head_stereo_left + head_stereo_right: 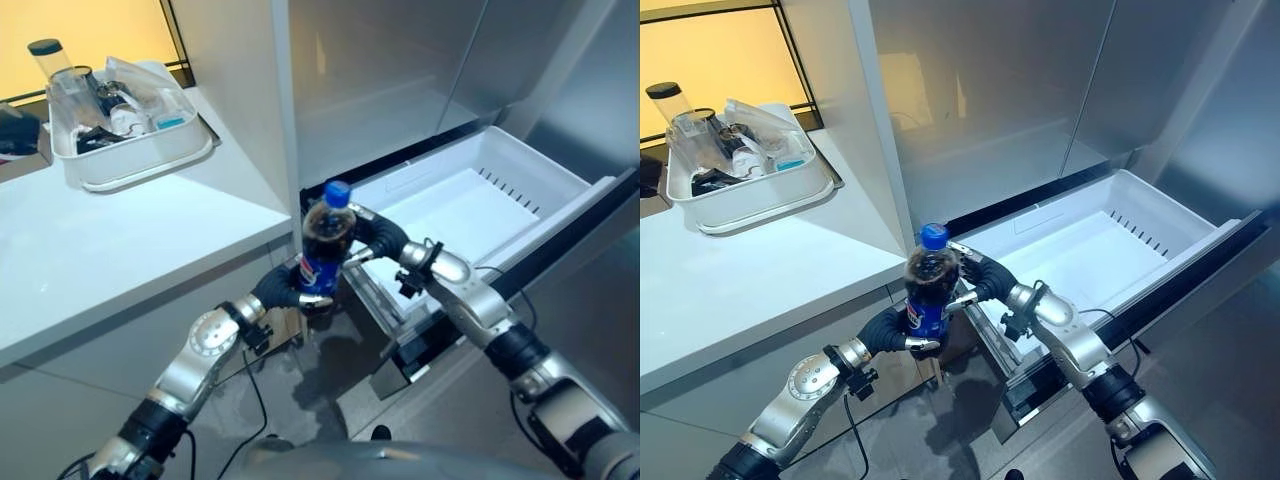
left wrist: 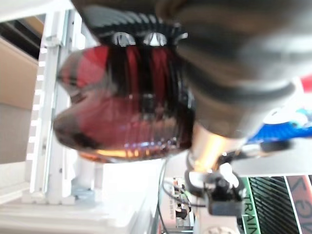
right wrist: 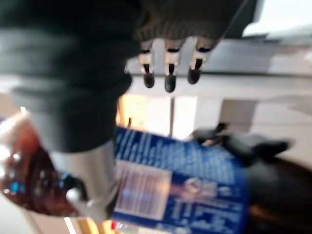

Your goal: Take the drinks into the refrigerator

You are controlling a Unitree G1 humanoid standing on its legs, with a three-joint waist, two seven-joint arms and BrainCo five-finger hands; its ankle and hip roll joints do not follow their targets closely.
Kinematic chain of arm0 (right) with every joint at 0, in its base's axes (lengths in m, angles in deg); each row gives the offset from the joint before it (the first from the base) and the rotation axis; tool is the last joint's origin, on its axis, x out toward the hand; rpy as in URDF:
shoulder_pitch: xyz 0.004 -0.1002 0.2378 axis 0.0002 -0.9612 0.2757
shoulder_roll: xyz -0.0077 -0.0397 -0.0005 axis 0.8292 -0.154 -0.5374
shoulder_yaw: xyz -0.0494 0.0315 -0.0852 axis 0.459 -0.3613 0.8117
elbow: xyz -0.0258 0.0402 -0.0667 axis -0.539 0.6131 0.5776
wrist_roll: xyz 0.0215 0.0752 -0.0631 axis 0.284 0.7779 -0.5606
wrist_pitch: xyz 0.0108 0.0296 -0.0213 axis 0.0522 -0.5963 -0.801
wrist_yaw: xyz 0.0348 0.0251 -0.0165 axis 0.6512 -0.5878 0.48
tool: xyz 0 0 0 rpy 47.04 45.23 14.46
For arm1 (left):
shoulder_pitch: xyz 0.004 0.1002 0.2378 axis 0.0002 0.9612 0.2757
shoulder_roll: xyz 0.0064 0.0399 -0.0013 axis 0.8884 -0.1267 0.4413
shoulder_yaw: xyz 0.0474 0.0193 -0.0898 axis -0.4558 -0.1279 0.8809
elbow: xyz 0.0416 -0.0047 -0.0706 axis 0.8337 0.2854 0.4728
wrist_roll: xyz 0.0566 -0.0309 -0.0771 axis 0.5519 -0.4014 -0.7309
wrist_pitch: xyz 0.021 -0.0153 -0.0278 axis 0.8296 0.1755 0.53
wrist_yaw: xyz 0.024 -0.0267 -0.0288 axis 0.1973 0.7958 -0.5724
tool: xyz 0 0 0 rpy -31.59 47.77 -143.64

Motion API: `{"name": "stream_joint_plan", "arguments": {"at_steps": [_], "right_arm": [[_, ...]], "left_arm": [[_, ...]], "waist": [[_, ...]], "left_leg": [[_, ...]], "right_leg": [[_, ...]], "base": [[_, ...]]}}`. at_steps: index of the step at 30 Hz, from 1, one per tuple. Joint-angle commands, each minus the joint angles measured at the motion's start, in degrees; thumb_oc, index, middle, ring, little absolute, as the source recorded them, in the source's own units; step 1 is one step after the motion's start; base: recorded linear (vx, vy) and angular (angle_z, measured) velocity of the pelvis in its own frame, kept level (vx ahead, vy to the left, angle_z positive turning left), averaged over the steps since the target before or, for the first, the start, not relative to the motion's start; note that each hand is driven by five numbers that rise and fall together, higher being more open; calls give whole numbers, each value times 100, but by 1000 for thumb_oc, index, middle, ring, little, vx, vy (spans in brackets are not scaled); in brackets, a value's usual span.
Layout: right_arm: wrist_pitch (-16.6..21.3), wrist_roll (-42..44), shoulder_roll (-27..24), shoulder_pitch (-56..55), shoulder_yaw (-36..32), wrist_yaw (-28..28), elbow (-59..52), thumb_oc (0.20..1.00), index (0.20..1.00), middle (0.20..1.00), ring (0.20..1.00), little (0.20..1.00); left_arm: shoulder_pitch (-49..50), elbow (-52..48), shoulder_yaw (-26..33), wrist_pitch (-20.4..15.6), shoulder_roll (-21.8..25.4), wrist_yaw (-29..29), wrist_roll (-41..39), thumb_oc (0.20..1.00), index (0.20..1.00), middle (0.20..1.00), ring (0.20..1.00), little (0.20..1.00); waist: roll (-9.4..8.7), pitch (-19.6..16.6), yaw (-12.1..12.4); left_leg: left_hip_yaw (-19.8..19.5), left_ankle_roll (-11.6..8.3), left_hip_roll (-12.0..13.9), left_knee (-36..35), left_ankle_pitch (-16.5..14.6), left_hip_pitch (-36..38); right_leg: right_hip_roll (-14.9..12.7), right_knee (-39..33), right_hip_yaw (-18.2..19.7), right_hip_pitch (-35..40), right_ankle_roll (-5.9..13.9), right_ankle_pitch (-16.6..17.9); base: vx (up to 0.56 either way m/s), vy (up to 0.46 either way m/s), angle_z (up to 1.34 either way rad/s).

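Cola bottle [image 1: 931, 285] with blue cap and blue label, held upright in the air between both arms, in front of the worktop [image 1: 730, 280] edge and just beside the open white refrigerator drawer [image 1: 1100, 235]. Left robot hand [image 1: 902, 328] grips the bottle's lower part, fingers curled round the label. Right robot hand [image 1: 975, 278] touches the bottle's upper part from the drawer side; its fingers are open, not gripping. A white bin [image 1: 745, 205] of utensils stands on the worktop, well apart.

White counter [image 1: 750, 280], white bin [image 1: 750, 205] on it
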Motion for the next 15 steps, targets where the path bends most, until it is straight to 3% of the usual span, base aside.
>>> {"name": "stream_joint_plan", "arguments": {"at_steps": [1,10,11,15], "right_arm": [[184,161,462,874,293,-192,218,1000,1000,1000,1000,1000],[221,-482,1301,1110,538,-652,1088,1000,1000,1000,1000,1000],[272,-659,1308,1124,550,-755,1080,219,219,219,219,219],[313,-771,1283,922,338,-972,979,200,200,200,200,200]], "left_arm": [[-1222,-74,-562,-565,-314,26,68,200,200,200,200,200],[-1513,12,-944,-402,-564,13,18,200,200,200,200,200],[-1531,-14,-944,-391,-557,-2,14,200,200,200,200,200],[-1316,-146,-844,-355,-520,3,-96,200,200,200,200,200]], "waist": [[-29,-188,187],[-24,-182,217],[-22,-177,223],[-24,-158,241]], "left_leg": [[-20,156,-179,3,-160,-88],[-50,155,-154,3,-159,-107],[-52,157,-161,3,-158,-112],[-82,168,-166,3,-158,-138]], "right_leg": [[-110,335,-235,377,310,-561],[-99,324,-242,381,301,-566],[-96,324,-244,375,303,-559],[-102,322,-245,367,312,-562]], "base": [[4,-9,3],[0,0,0],[0,0,0],[0,0,0]]}}
